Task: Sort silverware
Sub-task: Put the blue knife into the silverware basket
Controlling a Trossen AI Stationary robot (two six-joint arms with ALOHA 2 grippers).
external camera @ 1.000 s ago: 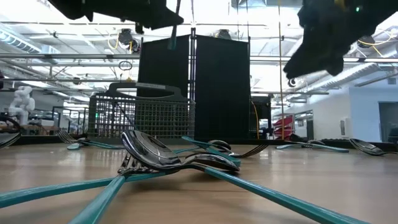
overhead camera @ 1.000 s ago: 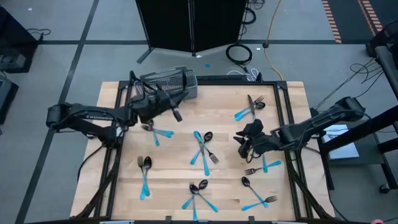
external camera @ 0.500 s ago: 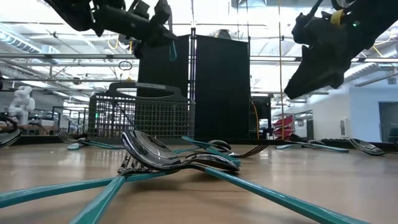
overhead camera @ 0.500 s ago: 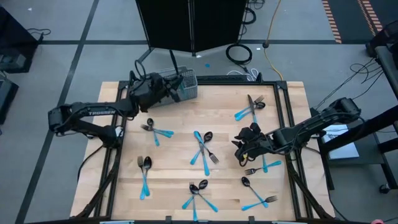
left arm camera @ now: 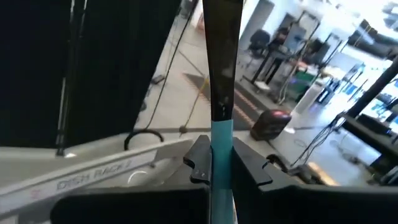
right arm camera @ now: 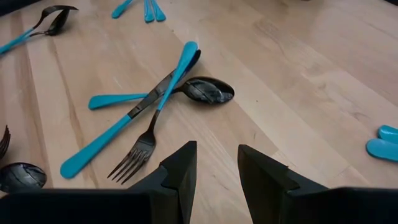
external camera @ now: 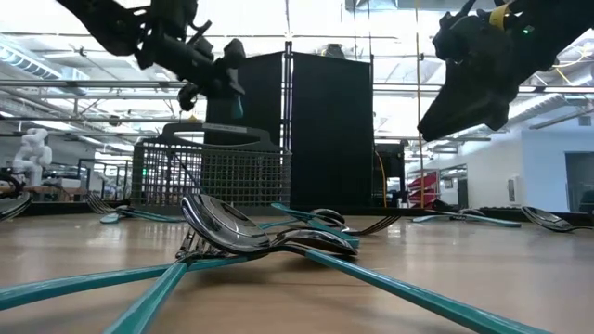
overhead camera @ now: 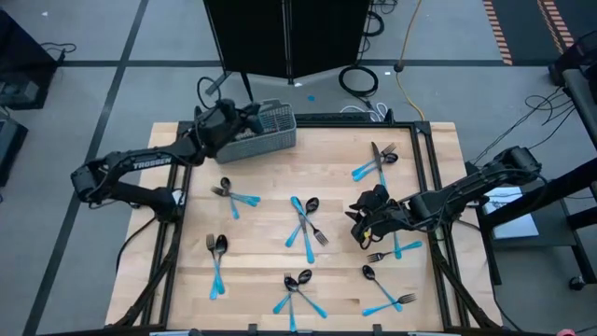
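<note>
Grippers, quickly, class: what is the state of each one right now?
Left gripper: shut on a blue-handled knife, over the wire basket.
Right gripper: open, empty, above the table.

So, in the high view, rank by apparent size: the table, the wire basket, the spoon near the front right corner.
1. Wooden table, largest by far.
2. Wire basket.
3. Spoon, smallest.

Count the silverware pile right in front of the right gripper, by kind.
fork: 1
spoon: 1
knife: 1
Total: 3
</note>
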